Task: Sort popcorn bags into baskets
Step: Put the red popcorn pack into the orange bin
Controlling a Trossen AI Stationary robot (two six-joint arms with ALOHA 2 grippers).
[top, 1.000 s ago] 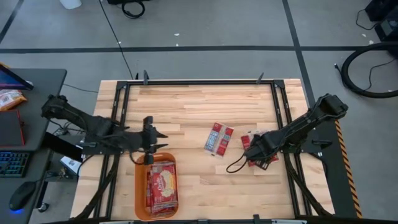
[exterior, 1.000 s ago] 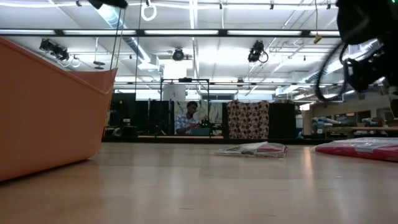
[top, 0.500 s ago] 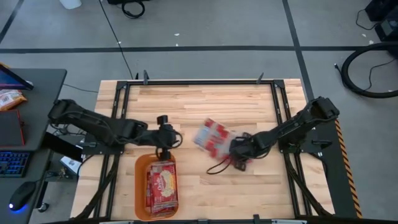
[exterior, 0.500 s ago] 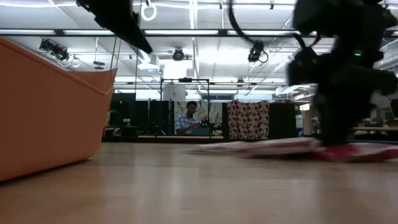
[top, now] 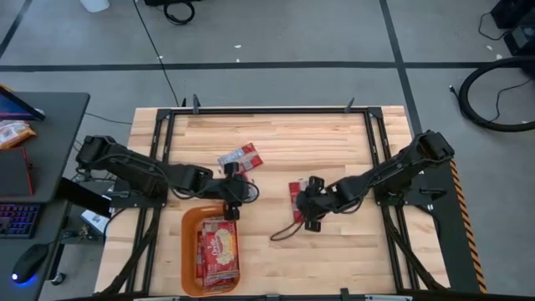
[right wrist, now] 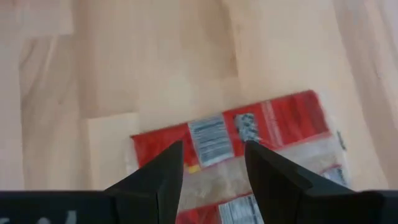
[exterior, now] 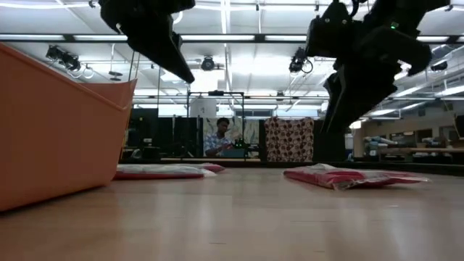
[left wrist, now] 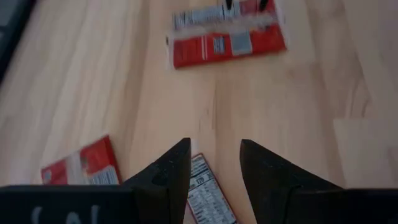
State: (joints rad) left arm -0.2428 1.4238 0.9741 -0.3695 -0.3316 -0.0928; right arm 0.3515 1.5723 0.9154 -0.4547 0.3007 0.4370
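Note:
The orange tray point(top: 189, 251) sits at the table's near edge with red popcorn packets point(top: 219, 252) lying flat in it; its wall fills the left of the low view point(exterior: 58, 123). One red packet point(top: 240, 157) lies flat near the table's middle point(exterior: 163, 172) point(left wrist: 81, 165). Another red packet with grey-white panels point(top: 295, 192) lies under my right gripper point(top: 306, 201) point(right wrist: 230, 143) point(exterior: 351, 176). My right gripper point(right wrist: 211, 158) hangs open above it. My left gripper point(top: 236, 191) is open above the table just past the tray's far end, with a label-printed packet point(left wrist: 205, 193) showing below its fingers point(left wrist: 212, 162).
A black frame point(top: 267, 110) runs round the wooden table top. A loose cable loop point(top: 288, 230) of the right arm hangs beside its gripper. Bare wood lies toward the far edge point(top: 276, 130) and the near right point(top: 334, 259). A person shows far back in the room point(exterior: 221, 138).
My right gripper has swept toward the table's left, and the packets on the right have slid left with it. One packet has slid left and toward the far edge, coming to rest near the middle. My left gripper has moved right, past the tray's far end.

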